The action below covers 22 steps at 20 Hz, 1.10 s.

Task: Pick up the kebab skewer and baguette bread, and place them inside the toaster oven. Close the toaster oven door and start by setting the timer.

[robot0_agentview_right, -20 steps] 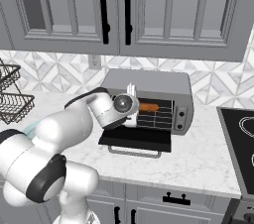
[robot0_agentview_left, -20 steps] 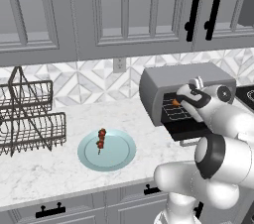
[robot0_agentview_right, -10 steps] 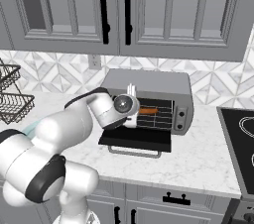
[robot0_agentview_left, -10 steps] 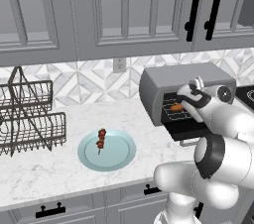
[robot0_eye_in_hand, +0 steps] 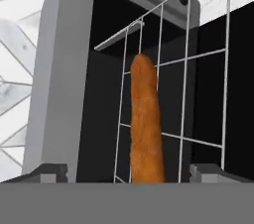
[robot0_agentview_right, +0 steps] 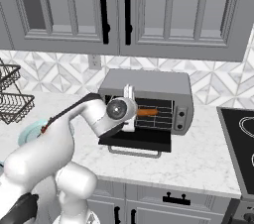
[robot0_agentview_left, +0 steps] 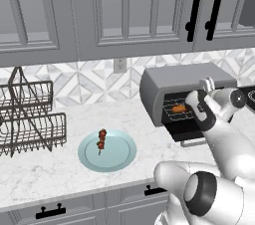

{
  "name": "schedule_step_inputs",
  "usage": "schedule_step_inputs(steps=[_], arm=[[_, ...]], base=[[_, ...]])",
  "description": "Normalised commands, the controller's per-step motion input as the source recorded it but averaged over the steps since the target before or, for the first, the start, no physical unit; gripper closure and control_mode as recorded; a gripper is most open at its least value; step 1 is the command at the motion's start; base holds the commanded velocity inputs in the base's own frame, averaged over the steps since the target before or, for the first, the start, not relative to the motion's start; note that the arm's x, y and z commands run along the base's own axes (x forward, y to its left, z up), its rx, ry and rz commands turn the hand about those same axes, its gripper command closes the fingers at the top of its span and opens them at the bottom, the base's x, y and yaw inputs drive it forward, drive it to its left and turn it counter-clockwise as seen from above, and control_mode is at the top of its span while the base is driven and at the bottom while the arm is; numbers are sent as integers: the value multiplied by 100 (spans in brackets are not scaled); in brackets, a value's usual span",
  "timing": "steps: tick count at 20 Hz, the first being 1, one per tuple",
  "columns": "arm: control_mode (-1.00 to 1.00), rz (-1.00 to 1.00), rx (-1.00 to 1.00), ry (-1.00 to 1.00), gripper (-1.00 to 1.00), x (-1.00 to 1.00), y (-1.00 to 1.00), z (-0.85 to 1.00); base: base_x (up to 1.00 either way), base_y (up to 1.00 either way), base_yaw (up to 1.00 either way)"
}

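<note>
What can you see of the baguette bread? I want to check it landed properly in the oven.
The baguette bread is a smooth orange-brown oblong loaf with rounded ends, whole and unbroken. It lies flat on the wire rack inside the toaster oven, whose door hangs open below. In the hand view the open gripper straddles its near end without squeezing it; whether the finger tips brush it I cannot tell.

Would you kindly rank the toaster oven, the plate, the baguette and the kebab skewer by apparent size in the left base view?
1. Grey metal toaster oven.
2. Round pale-blue plate, nearer the camera.
3. Orange-brown baguette bread and dark red kebab skewer: they look alike, and the baguette sits farther back, so unranked.
</note>
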Motion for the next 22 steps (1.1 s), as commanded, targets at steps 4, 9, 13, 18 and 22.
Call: schedule_step_inputs(steps=[4, 9, 13, 18, 22], arm=[[-100, 33, -1, 24, -100, -35, 44, 74], [-100, 56, -1, 26, -100, -20, 91, 20], [-100, 59, -11, 13, -100, -68, 100, 0], [-100, 48, -24, 3, -100, -75, 100, -3], [-100, 35, -31, 2, -100, -20, 100, -24]], base=[[0, 0, 0], [0, 0, 0], [0, 0, 0], [0, 0, 0], [0, 0, 0]])
